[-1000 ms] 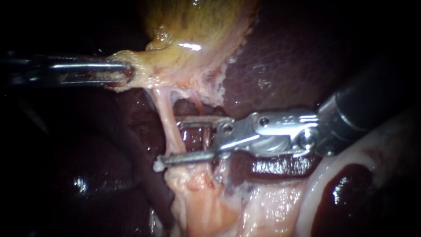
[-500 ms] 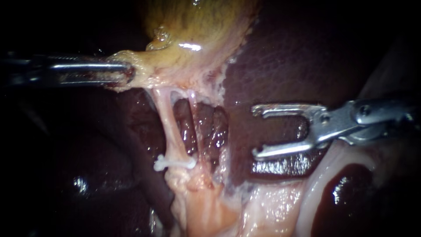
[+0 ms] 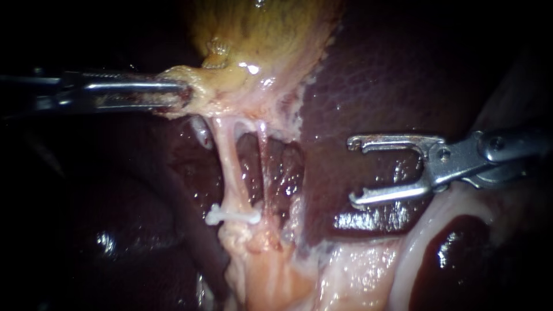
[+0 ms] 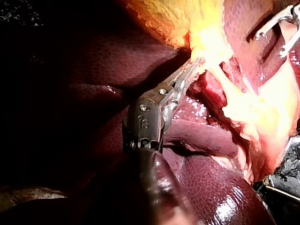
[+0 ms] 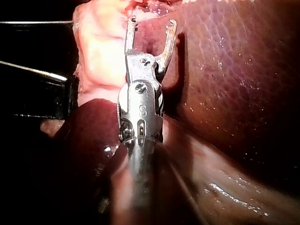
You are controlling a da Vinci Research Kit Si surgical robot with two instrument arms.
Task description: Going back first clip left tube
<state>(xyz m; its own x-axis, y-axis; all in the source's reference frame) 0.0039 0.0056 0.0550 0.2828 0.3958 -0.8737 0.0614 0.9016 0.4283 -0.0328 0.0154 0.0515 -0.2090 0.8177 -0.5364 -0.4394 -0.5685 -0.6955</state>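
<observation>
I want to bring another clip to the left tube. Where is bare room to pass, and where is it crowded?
Free: the liver between the right instrument and the right tube, and the bare left tube above the clip. Crowded: where the left instrument grips the edge of the gallbladder, and the narrow gap between left tube and right tube.

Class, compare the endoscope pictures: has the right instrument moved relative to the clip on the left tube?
Yes. The right instrument has withdrawn toward the view's right, away from the clip, now lying over the liver.
</observation>
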